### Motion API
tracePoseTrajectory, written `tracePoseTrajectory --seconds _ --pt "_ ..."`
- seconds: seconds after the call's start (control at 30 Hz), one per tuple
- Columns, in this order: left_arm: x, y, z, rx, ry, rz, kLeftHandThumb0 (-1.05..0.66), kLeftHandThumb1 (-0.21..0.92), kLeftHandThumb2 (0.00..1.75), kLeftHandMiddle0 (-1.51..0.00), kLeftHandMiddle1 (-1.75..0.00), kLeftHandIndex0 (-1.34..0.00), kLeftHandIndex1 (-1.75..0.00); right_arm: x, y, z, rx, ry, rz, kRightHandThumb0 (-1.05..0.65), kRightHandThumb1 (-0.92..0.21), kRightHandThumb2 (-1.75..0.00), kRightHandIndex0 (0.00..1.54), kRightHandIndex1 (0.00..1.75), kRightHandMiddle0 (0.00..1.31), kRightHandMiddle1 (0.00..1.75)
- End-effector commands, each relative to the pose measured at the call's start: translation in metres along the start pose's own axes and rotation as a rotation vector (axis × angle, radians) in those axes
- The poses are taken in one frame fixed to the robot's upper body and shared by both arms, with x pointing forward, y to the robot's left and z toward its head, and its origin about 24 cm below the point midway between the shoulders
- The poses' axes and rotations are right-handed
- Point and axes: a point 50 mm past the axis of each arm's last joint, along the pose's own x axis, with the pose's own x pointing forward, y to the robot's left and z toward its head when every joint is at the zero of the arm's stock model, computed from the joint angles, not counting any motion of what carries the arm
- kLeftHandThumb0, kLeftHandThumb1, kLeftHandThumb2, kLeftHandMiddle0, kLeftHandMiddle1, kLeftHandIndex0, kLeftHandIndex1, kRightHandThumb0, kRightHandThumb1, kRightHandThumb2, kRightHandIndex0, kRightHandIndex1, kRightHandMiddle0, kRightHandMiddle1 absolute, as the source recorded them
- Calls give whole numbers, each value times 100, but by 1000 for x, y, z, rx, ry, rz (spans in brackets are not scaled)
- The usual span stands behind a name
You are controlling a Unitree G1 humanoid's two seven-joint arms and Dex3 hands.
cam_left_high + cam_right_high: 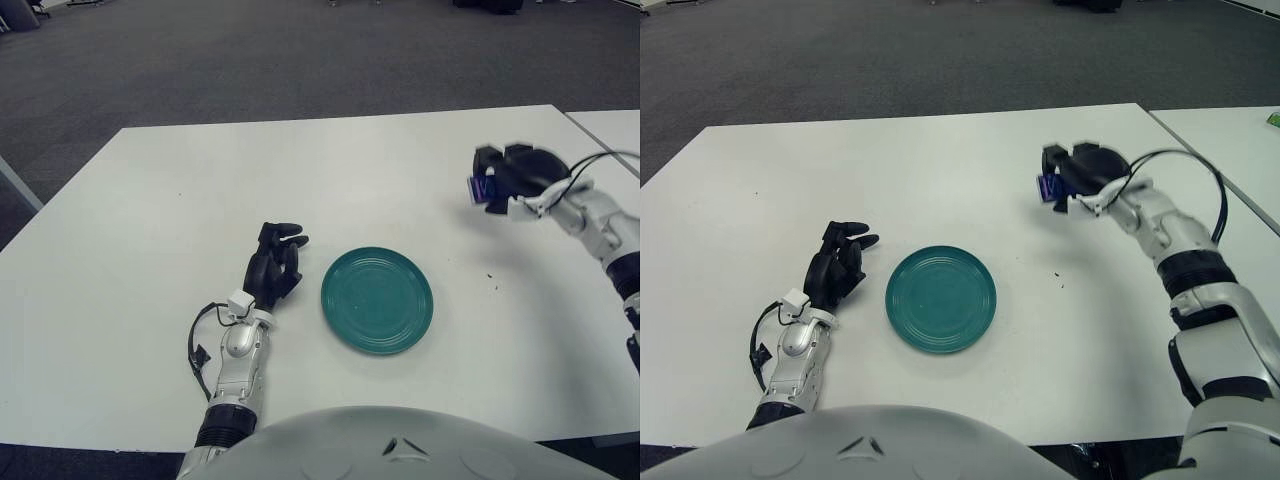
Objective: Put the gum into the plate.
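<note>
Holding the gum: we are gripping the gum (pixel 482 189), a small blue pack, in our right hand (pixel 515 180), with the black fingers curled around it and only its left end peeking out.

Where the gum is sitting: it is hanging in the hand above the white table (pixel 150 230), off to the right of and beyond the plate, well apart from it; we are judging it lifted rather than resting, since the hand is showing clear of the tabletop, though we cannot be fully sure of the gap.

Why the grip looks this way: we are wrapping the fingers over the top and sides, probably so the light pack is not slipping while the arm is travelling.

Plate: the green plate (pixel 377 300) is lying flat near the front middle of the table, with nothing in it, so it is offering an open landing spot.

Left hand: our left hand (pixel 274 264) is showing just to the left of the plate, fingers loosely extended and holding nothing; we are judging it idle and keeping out of the approach path.

Stage of the task: we are reckoning the pick is done and the carry toward the plate is what is left.

What the next move is asking for: we are needing to bring the right hand leftward and nearer over the plate's centre before loosening the fingers, so the pack is not bouncing off the rim.
</note>
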Motion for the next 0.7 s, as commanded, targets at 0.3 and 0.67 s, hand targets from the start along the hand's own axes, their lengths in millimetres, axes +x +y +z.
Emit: tracePoseTrajectory --seconds 0.3,0.67 --pt "-8 0 -8 -14 46 -9 -81 92 73 -20 -112 -7 -151 -1 -42 40 50 -59 -159 -44 -46 -113 98 175 50 175" --pt "-9 -3 -5 -23 54 -13 -78 92 74 -18 -114 -6 -152 5 -25 97 127 -180 -131 -45 -42 -118 103 175 53 175"
